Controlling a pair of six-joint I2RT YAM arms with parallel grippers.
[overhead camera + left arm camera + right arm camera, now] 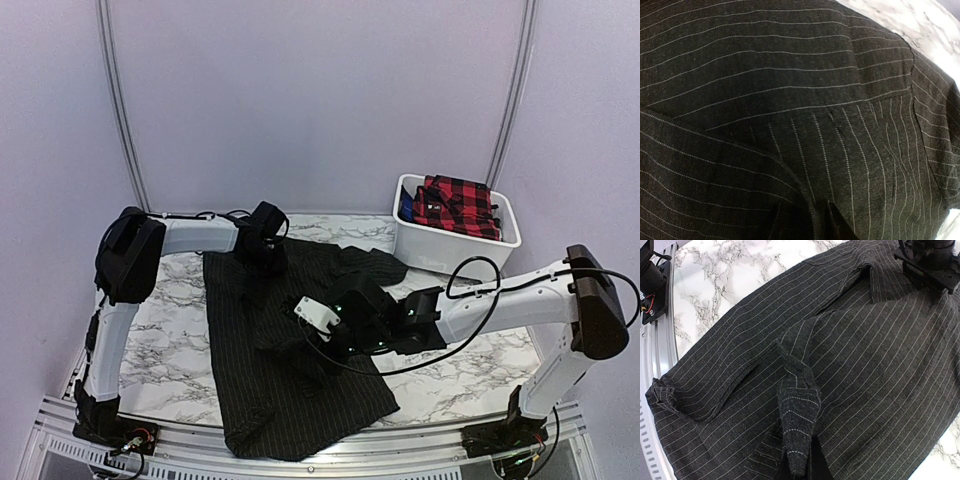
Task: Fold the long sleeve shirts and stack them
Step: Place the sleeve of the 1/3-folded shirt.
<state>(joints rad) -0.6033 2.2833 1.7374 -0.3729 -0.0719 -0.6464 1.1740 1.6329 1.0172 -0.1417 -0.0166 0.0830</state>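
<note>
Shirt of black pinstriped cloth (290,380) spread on white marbled table (170,350), right gripper (340,335) clamped on its raised fold (stitched edge showing), left gripper (262,255) at its far edge, partly open, whether closing impossible to tell, 1 red-and-black plaid shirt (458,205) in white plastic bin (420,245)

Soft, even light fell from overhead, bright on the white marbled surface (170,340) and on the pale walls (310,90), which carried a faint lilac cast. Shadows were weak and diffuse, gathering just under the arms. The black pinstriped cloth shirt (290,380) swallowed the light, so its folds read poorly from above. The thin grey poles (118,110) bowed outward, showing lens distortion at the edges. The left wrist view was dim and slightly soft, with its far right corner of marble blown out. The right wrist view was crisper, though the nearest raised fold blurred.
</note>
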